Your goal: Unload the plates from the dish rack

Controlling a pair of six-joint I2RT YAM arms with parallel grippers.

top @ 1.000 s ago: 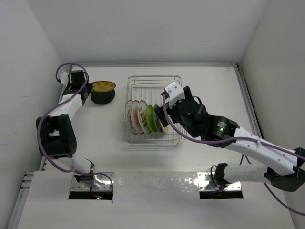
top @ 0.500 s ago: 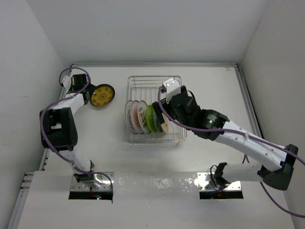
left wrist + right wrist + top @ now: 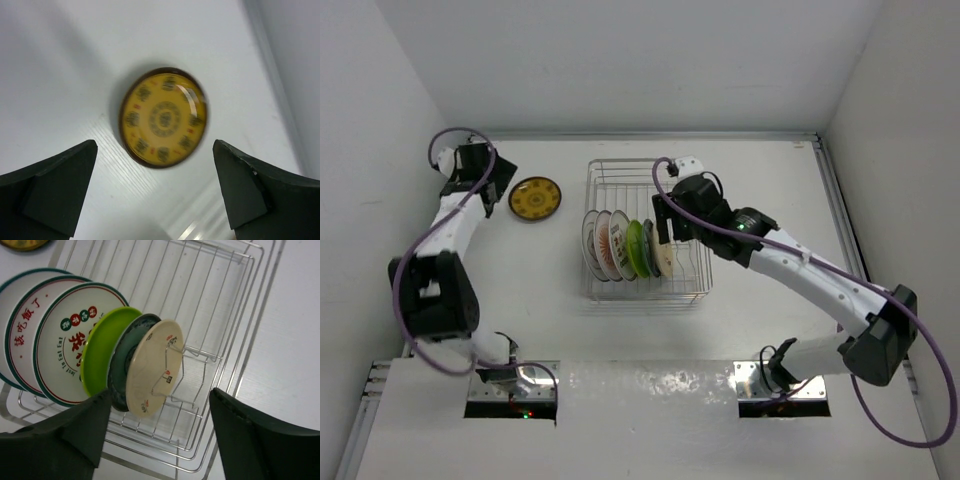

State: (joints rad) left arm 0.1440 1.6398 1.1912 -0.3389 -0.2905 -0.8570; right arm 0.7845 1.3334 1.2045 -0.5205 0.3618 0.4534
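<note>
Fingers of the left end effector (image 3: 154,144) stand wide apart with nothing between them. It hovers above a yellow plate (image 3: 163,117) with a dark rim. That plate lies flat on the white surface (image 3: 75,60), at 9 o'clock from the dish rack (image 3: 645,172) in the top view. The right end effector (image 3: 160,392) is also spread wide and empty, poised over a cream plate (image 3: 152,367). Toward 9 o'clock from it stand a dark green plate (image 3: 119,377), a lime green plate (image 3: 100,350) and white plates (image 3: 60,350) with red lettering. All are upright in the rack's 8 o'clock portion.
</note>
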